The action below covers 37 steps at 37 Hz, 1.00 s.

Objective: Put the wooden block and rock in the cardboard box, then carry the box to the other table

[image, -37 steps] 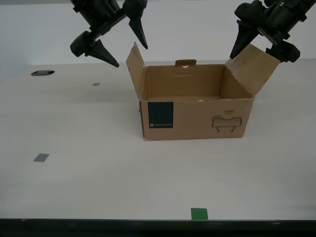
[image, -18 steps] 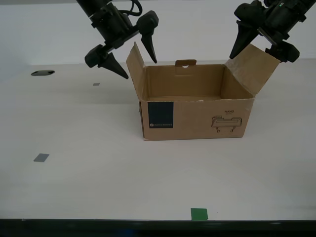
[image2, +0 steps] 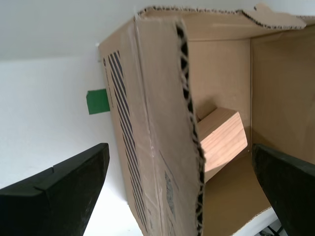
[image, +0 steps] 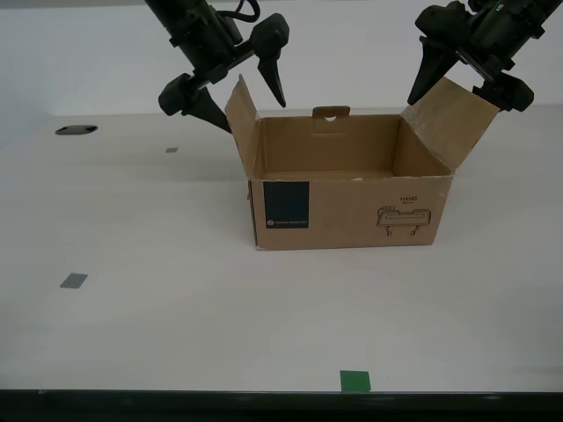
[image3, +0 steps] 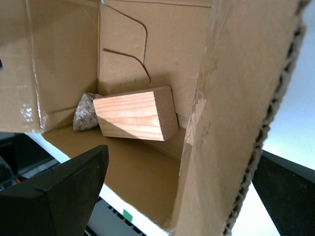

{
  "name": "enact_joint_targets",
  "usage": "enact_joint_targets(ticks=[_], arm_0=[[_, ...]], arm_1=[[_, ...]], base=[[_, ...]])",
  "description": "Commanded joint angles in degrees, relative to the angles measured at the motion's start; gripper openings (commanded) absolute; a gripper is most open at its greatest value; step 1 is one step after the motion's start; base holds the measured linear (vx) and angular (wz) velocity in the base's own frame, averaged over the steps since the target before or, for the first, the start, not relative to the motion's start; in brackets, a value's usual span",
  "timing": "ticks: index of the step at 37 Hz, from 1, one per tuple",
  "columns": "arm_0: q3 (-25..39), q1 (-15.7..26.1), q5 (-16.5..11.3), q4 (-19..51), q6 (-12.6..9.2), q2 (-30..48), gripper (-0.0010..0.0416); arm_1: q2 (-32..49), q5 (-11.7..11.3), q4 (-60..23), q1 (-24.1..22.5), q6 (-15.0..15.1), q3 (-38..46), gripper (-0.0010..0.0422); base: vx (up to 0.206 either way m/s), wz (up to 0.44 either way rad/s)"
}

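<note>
The cardboard box (image: 352, 211) stands open on a smooth beige table, with a blue label and a line drawing on its front. Inside it lie the wooden block (image3: 135, 115) and, touching its end, the rock (image3: 84, 112); the block (image2: 221, 137) also shows in the second wrist view. Neither shows in the exterior view. My first gripper (image: 469, 101) is open astride the flap on the exterior view's right. My second gripper (image: 254, 118) is open astride the flap on the exterior view's left. The other table is out of view.
Grey squares (image: 73, 281) (image: 171, 149) and a green square (image: 355, 381) mark the table, the green one by its front edge. A dark oval hole (image: 76, 130) lies at the exterior view's far left. The green square shows past the box wall in the second wrist view.
My second gripper has moved toward the exterior view's right and now straddles the flap on that side of the box. My first gripper and the box have not moved.
</note>
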State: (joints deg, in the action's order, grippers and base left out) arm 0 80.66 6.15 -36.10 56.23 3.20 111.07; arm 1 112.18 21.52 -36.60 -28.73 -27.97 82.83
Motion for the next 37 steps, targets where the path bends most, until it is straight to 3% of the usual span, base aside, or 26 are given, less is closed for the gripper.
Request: enact_joint_targets(ticks=[1, 4, 9, 13, 20, 33, 37], arm_0=[[0.00, 0.07, 0.11, 0.26, -2.32, -0.04, 0.0387], [0.00, 0.13, 0.11, 1.03, -3.23, -0.04, 0.0387], [-1.29, 0.33, 0.13, 1.20, -3.26, -0.04, 0.0387], [-3.61, 0.33, 0.13, 0.76, -3.26, -0.04, 0.0386], [-5.51, 0.33, 0.11, -0.07, -3.28, -0.04, 0.0385], [-4.92, 0.39, 0.11, -4.44, -3.34, -0.04, 0.0345], [-4.94, 0.50, 0.11, -5.68, -4.26, -0.04, 0.0332]], arm_1=[[0.00, -0.04, 0.39, -0.20, 0.09, -0.22, 0.0391], [0.00, -0.04, 0.74, -0.35, 0.11, -0.37, 0.0391], [0.00, -0.35, 0.92, -0.63, 1.31, -0.39, 0.0391], [0.00, -1.88, 0.96, -0.70, 1.33, -0.39, 0.0391], [0.00, -2.36, 0.96, -0.72, 0.85, -0.39, 0.0391], [0.00, -3.26, 1.70, -1.01, 1.53, -0.39, 0.0391], [0.00, -6.32, 1.60, -1.03, 1.42, -0.46, 0.0391]], base=[[0.000, 0.000], [0.000, 0.000], [0.000, 0.000], [0.000, 0.000], [0.000, 0.000], [0.000, 0.000], [0.000, 0.000]])
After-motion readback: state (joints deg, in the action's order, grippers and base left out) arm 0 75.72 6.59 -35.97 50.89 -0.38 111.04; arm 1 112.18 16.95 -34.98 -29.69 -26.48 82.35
